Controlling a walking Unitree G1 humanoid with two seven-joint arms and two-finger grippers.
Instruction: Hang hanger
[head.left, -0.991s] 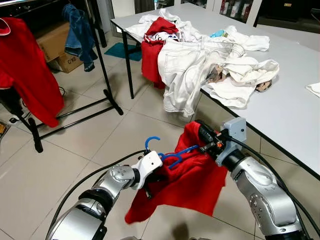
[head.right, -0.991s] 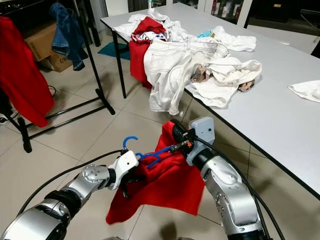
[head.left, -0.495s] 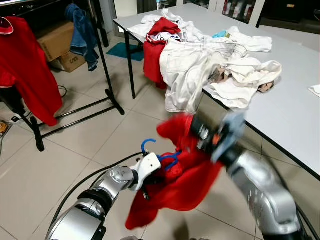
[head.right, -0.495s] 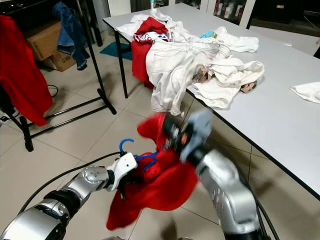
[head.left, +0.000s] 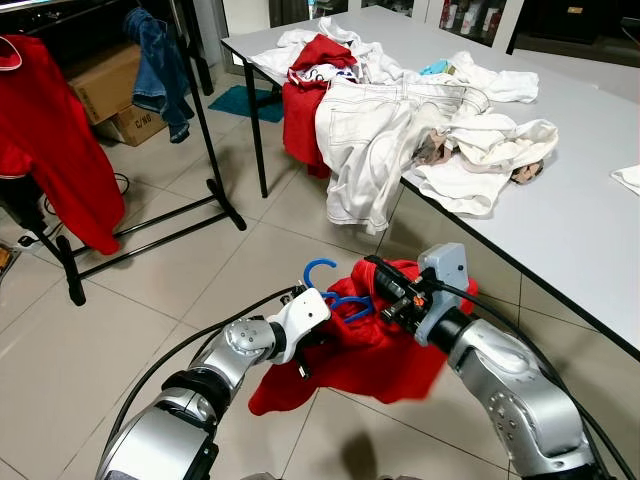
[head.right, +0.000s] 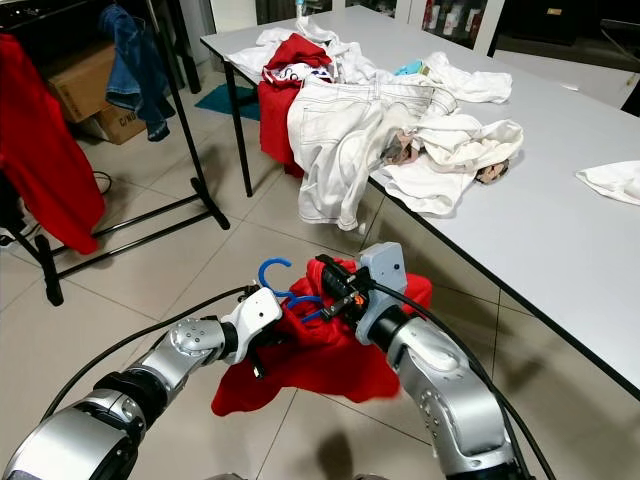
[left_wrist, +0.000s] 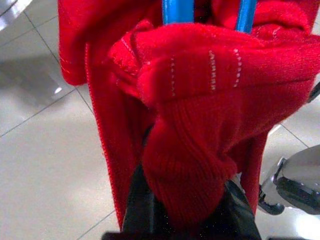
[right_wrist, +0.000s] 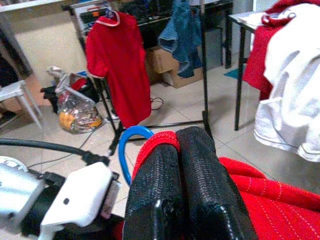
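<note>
Blue hanger (head.left: 335, 290) sits inside red garment (head.left: 370, 345), hook protruding between both jaws. Left gripper (left_wrist: 187, 210) is clenched on the red knit; right gripper (right_wrist: 187, 165) is pressed closed against the garment. Hanging on the rack (head.left: 205, 120), well apart, is judged not yet done.

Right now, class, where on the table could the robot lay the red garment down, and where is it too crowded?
Free: the grey table surface between the clothes pile and the small white cloth, plus the near edge. Crowded: the far end, where white jeans and a red top spill over the edge.
</note>
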